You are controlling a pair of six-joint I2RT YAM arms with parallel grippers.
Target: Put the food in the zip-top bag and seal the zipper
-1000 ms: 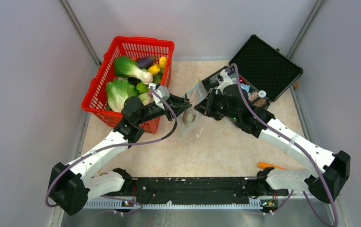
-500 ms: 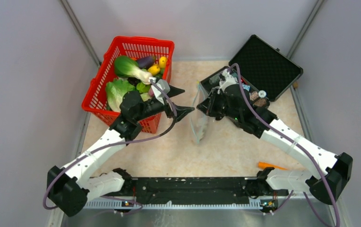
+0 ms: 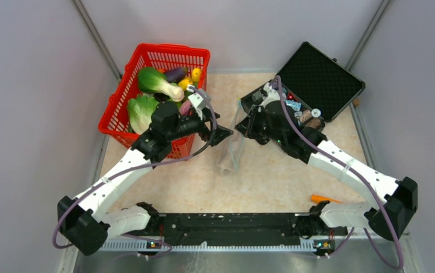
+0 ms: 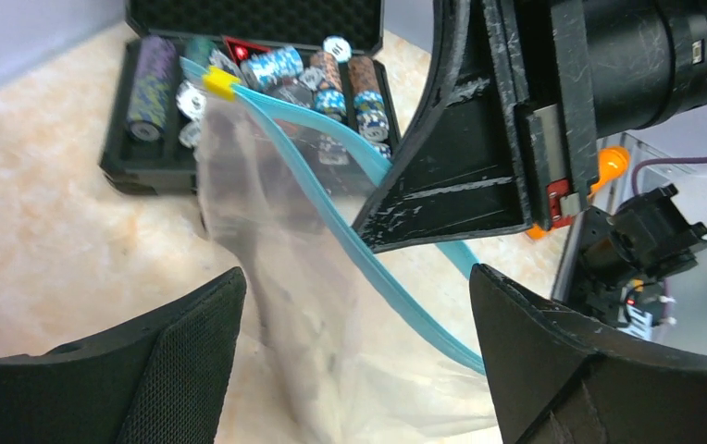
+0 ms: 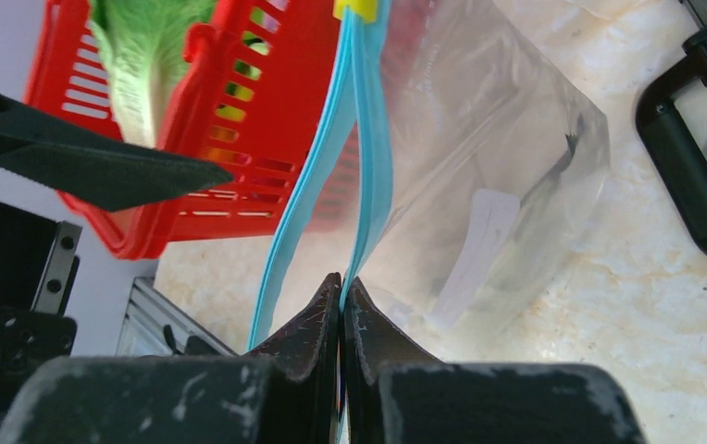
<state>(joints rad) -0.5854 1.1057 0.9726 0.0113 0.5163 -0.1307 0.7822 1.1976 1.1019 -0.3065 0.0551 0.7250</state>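
The left fingers point(image 3: 220, 126) gape wide and hold nothing, just off the red basket point(image 3: 147, 56) at 10 o'clock, where the food point(image 3: 157, 82) lies. At centre is the clear bag point(image 3: 230, 153). Its blue zipper point(image 5: 368, 166) is pinched by the tightly closed right fingers point(image 5: 341, 285).

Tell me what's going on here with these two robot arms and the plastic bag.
The right gripper is shut on the light-blue zipper of the clear zip-top bag, holding it up by its mouth edge. The left gripper is open and holds nothing, pointing at the bag from close by. The food, leafy greens, an eggplant and yellow pieces, lies in the red basket. The zipper's two strips are parted, so the bag is not sealed.
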